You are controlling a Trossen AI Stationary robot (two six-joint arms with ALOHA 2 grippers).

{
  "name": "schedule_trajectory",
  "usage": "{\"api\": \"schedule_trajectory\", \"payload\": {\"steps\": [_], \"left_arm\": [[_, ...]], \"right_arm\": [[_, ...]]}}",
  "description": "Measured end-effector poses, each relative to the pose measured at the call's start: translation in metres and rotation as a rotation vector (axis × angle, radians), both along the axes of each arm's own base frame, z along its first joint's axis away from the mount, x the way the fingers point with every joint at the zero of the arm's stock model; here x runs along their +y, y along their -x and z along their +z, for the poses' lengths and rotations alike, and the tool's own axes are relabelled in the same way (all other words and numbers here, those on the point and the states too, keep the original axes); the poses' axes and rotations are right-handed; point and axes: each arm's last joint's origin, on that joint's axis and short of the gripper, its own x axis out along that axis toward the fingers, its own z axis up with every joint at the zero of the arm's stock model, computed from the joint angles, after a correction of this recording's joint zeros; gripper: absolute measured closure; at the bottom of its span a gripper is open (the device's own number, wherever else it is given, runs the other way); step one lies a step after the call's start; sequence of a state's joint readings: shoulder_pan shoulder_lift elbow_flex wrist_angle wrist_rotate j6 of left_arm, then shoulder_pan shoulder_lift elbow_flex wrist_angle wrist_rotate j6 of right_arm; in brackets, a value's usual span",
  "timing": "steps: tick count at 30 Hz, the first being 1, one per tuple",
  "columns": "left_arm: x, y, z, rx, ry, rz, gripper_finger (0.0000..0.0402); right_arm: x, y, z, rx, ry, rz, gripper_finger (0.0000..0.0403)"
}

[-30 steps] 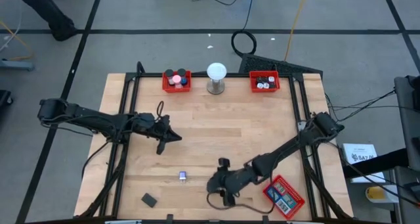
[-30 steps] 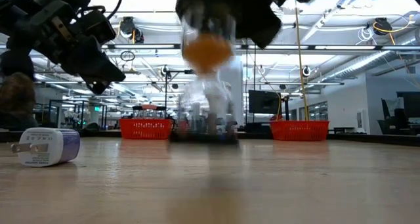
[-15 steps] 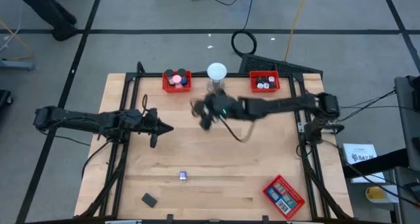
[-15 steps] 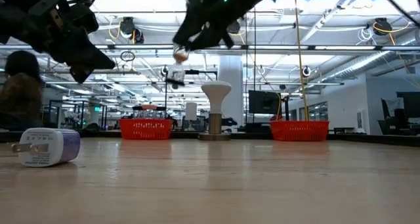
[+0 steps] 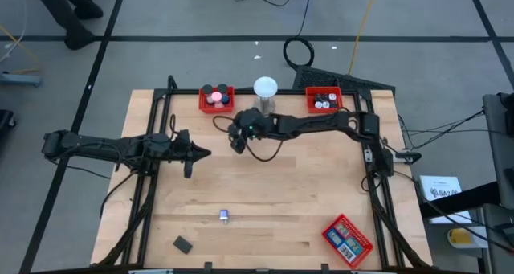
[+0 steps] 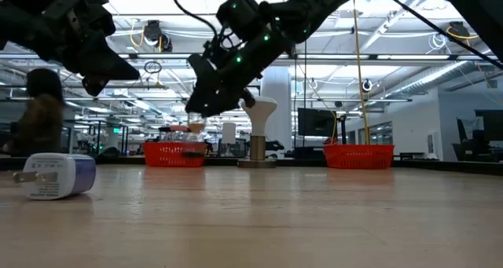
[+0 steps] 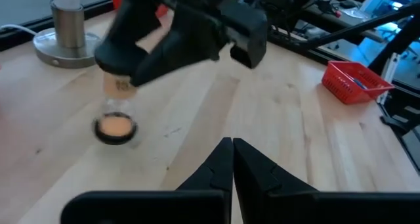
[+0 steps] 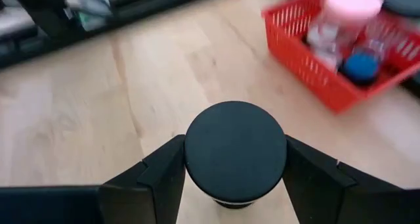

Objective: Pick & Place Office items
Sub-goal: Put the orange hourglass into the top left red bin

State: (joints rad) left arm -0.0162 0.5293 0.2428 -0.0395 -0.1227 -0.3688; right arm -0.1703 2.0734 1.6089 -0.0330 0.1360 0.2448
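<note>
My right gripper (image 5: 236,141) hangs over the far middle of the table, shut on a small clear jar (image 7: 117,115) with a black round cap (image 8: 235,148) and something orange inside. It is just on the near side of the far-left red tray (image 5: 217,100), which holds several office items. My left gripper (image 5: 202,153) hovers shut and empty at the table's left. A white plug block (image 5: 224,216) lies on its side and a black block (image 5: 183,244) lies flat, both near the front edge. My right gripper pinches the jar between its two fingers (image 8: 161,178), one on each side just under the black cap (image 8: 197,165). The fingers slant down toward the table's far left. The jar is lifted clear of the table (image 6: 191,129), tilted, with its cap end toward the wrist.
A white globe on a metal base (image 5: 265,94) stands at the far middle, close beside my right arm. A second red tray (image 5: 324,101) sits at the far right and a third (image 5: 348,238) at the near right corner. Bare wood lies between the grippers and the front edge.
My right gripper has swung with the jar from the near middle of the table to the far side, then on leftward and down toward the far-left tray, turning as it went. My left gripper has drawn back a little toward the table's left edge, still shut.
</note>
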Motion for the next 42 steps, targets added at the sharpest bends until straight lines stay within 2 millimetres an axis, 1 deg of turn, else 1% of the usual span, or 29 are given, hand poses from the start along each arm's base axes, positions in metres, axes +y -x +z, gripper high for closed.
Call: {"api": "schedule_trajectory", "payload": {"steps": [4, 7, 14, 17, 19, 22, 25, 28, 30, 35, 38, 42], "left_arm": [[0.001, 0.000, 0.000, 0.003, -0.003, 0.019, 0.0394], [0.001, 0.000, 0.000, 0.002, 0.005, 0.023, 0.0399], [0.000, -0.001, 0.002, -0.027, 0.088, 0.014, 0.0374], [0.000, -0.001, 0.004, -0.052, 0.123, 0.026, 0.0372], [0.000, -0.001, 0.007, -0.056, 0.140, 0.049, 0.0374], [0.002, -0.001, 0.015, -0.069, 0.145, 0.115, 0.0387], [0.004, -0.002, 0.024, -0.046, 0.153, 0.194, 0.0398], [0.007, -0.005, 0.036, 0.029, 0.160, 0.260, 0.0388], [0.009, -0.012, 0.045, 0.078, 0.167, 0.289, 0.0371], [0.018, -0.043, 0.069, 0.202, 0.207, 0.365, 0.0309], [0.024, -0.063, 0.081, 0.288, 0.213, 0.377, 0.0265], [0.033, -0.092, 0.093, 0.397, 0.229, 0.419, 0.0203]], "right_arm": [[0.000, -0.004, -0.014, 0.023, -0.016, 0.016, 0.0196], [0.003, -0.005, -0.018, 0.033, -0.030, 0.039, 0.0188], [0.007, -0.006, -0.019, 0.032, -0.026, 0.043, 0.0115], [0.009, -0.001, -0.003, 0.018, -0.025, 0.045, 0.0091], [0.010, 0.003, 0.015, -0.029, -0.012, 0.049, 0.0080], [0.012, 0.017, 0.047, -0.054, 0.015, 0.064, 0.0071], [0.016, 0.040, 0.078, -0.022, 0.018, 0.068, 0.0073], [0.020, 0.066, 0.100, 0.043, 0.017, 0.074, 0.0099], [0.023, 0.083, 0.106, 0.081, 0.014, 0.077, 0.0128], [0.028, 0.118, 0.106, 0.098, -0.020, 0.058, 0.0227], [0.031, 0.138, 0.103, 0.068, -0.056, 0.029, 0.0285], [0.035, 0.162, 0.099, 0.016, -0.090, 0.001, 0.0347]]}}
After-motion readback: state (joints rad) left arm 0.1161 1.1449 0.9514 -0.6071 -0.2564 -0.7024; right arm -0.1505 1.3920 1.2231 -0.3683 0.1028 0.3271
